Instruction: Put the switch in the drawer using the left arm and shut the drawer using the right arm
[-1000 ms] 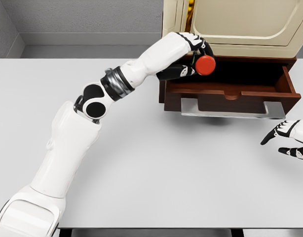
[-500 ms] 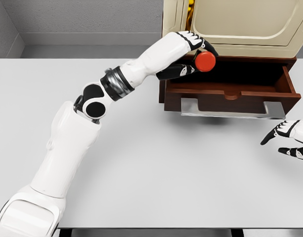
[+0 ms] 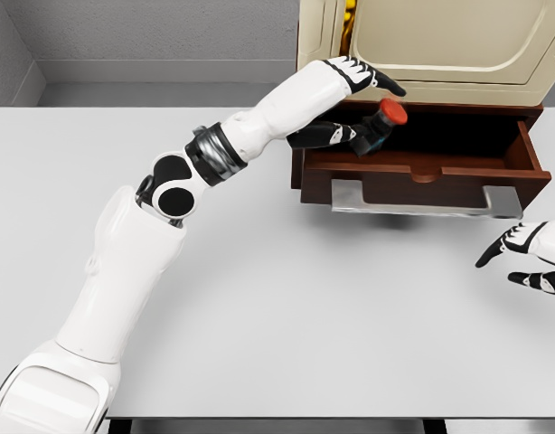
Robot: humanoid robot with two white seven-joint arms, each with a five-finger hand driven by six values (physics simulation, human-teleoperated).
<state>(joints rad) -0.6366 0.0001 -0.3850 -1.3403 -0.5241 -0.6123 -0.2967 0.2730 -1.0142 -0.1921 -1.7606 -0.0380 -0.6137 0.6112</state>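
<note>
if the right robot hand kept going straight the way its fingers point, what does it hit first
Nothing nearby: the right robot hand points left over bare table, in front of the open drawer. Depth is unclear, though.

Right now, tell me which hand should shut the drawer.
Right. The right hand hangs open just below the drawer front's right end, free to push. The left hand is stretched over the drawer with fingers spread, the switch beneath it inside.
</note>
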